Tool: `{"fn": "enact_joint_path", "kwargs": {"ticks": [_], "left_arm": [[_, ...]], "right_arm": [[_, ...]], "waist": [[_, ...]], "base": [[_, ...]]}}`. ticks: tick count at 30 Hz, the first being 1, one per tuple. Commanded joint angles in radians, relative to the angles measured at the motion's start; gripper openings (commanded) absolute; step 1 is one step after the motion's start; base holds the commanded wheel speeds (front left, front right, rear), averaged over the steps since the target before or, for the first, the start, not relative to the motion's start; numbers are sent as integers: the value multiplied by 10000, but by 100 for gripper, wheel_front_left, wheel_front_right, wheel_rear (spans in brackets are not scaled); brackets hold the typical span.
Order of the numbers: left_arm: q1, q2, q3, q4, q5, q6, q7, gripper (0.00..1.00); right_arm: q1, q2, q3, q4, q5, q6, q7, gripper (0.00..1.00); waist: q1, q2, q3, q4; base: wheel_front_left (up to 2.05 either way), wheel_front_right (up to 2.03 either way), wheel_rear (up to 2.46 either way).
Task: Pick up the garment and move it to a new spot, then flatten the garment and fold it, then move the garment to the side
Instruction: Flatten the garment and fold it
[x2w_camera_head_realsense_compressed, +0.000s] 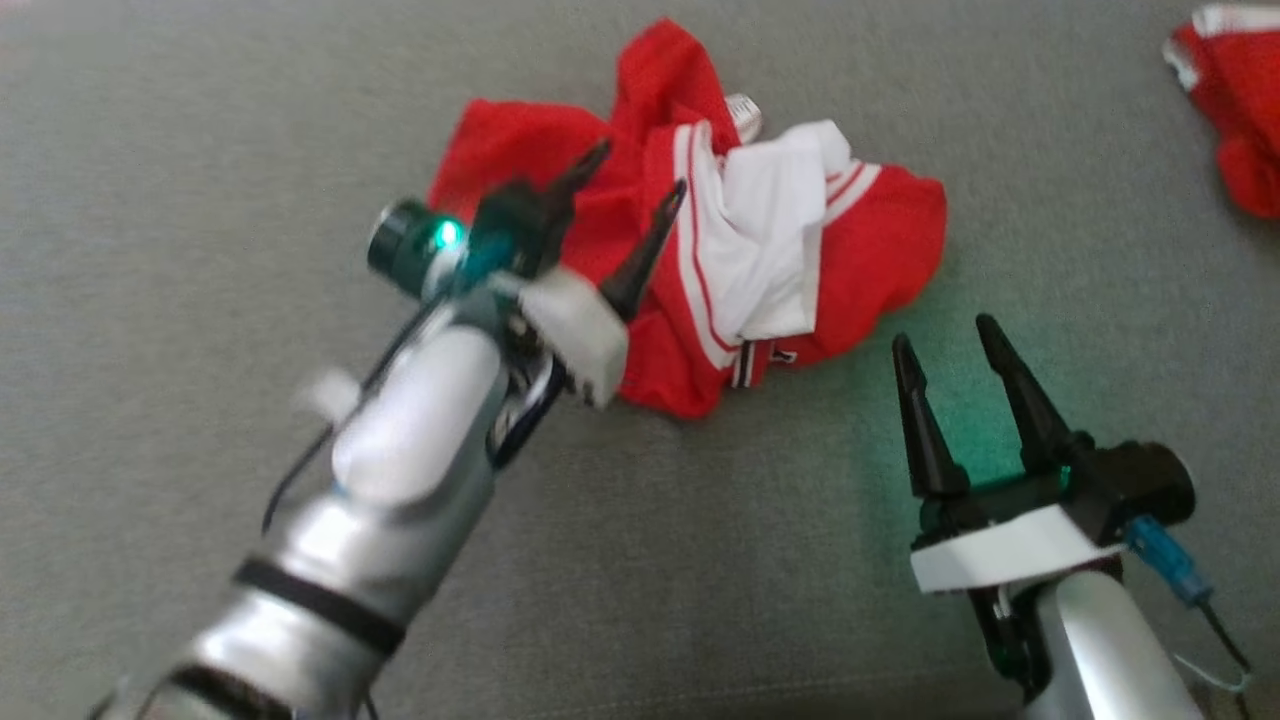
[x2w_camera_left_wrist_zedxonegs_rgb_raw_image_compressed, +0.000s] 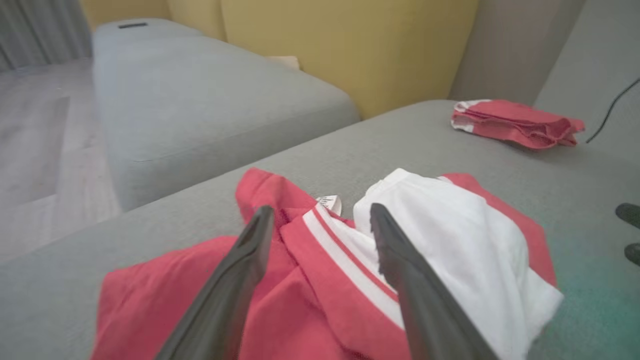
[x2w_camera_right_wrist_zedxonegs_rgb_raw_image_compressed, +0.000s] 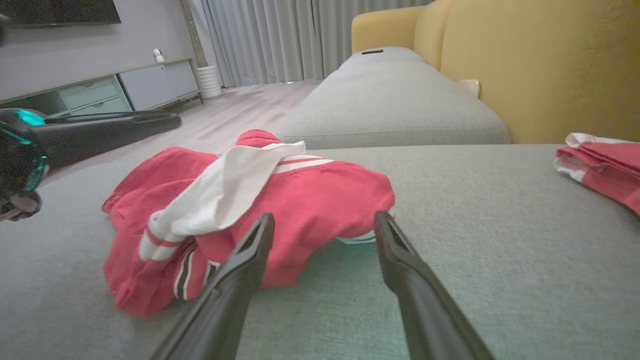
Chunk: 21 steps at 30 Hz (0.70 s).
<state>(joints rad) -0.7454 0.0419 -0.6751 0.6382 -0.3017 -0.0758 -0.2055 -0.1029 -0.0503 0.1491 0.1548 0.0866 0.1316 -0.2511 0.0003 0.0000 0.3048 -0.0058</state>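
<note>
A crumpled red garment (x2w_camera_head_realsense_compressed: 560, 150) with white panels and stripes lies in a heap on the grey cushion (x2w_camera_head_realsense_compressed: 180, 200). My left gripper (x2w_camera_head_realsense_compressed: 640, 170) hovers over the heap's left part, open, fingers spread above the red cloth (x2w_camera_left_wrist_zedxonegs_rgb_raw_image_compressed: 150, 300) with nothing between them. The left arm is blurred in the head view. My right gripper (x2w_camera_head_realsense_compressed: 950, 335) stands open just off the heap's lower right edge, apart from it. In the right wrist view the garment (x2w_camera_right_wrist_zedxonegs_rgb_raw_image_compressed: 320, 195) lies just beyond the fingertips, and the left gripper's dark finger (x2w_camera_right_wrist_zedxonegs_rgb_raw_image_compressed: 105, 131) shows at the left.
A second red and white garment (x2w_camera_head_realsense_compressed: 1235, 100) lies folded at the cushion's far right, also seen as a flat pile (x2w_camera_left_wrist_zedxonegs_rgb_raw_image_compressed: 515, 122). A yellow sofa back (x2w_camera_right_wrist_zedxonegs_rgb_raw_image_compressed: 540, 65) and another grey seat (x2w_camera_right_wrist_zedxonegs_rgb_raw_image_compressed: 395, 100) stand beyond. A dark cable (x2w_camera_left_wrist_zedxonegs_rgb_raw_image_compressed: 612, 107) runs at the right.
</note>
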Motion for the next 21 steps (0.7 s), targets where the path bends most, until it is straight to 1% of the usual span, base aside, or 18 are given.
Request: {"fn": "enact_joint_path", "kwargs": {"ticks": [1,4,8,11,12,13,14,17,21], "left_arm": [[-728,84,8,145,-250,157,268,100],[-1501,84,-505,913,-770,404,629,100],[-2186,84,-1070,1874,-1154,673,981,100],[-2467,84,-1449,2482,-1297,631,1112,100],[-2467,84,-1449,2482,-1297,631,1112,100],[-2529,84,-1551,2602,-1361,583,1071,41],[-2590,84,-1657,2699,-1389,580,981,0],[-2699,84,-1938,2794,-1547,557,654,0],[-3003,84,-2332,2282,-1789,665,208,0]], "right_arm": [[-406,-130,260,-369,-53,-9,-107,100],[-570,-133,264,-400,-58,-9,-107,100],[-696,-120,195,-430,-50,-9,-107,100],[-723,-103,140,-455,-49,-9,-107,100],[-723,-103,140,-455,-49,-9,-107,100],[-724,-96,123,-459,-48,-9,-107,100],[-723,-89,108,-452,-48,-9,-107,100],[-718,-65,112,-360,-22,-9,-107,100],[-701,-32,177,-234,84,-9,-107,100]], "waist": [[-3,0,735,-627],[-3,0,1056,-846],[-3,0,1333,-1031],[-3,0,1427,-1077],[-3,0,1427,-1077],[-3,0,1436,-1080],[-3,0,1429,-1077],[-3,0,1280,-1065],[-3,0,885,-1105]], "base": [[0,0,0],[0,0,0],[0,0,0],[0,0,0],[0,0,0],[0,0,0],[0,0,0],[0,0,0],[0,0,0]]}}
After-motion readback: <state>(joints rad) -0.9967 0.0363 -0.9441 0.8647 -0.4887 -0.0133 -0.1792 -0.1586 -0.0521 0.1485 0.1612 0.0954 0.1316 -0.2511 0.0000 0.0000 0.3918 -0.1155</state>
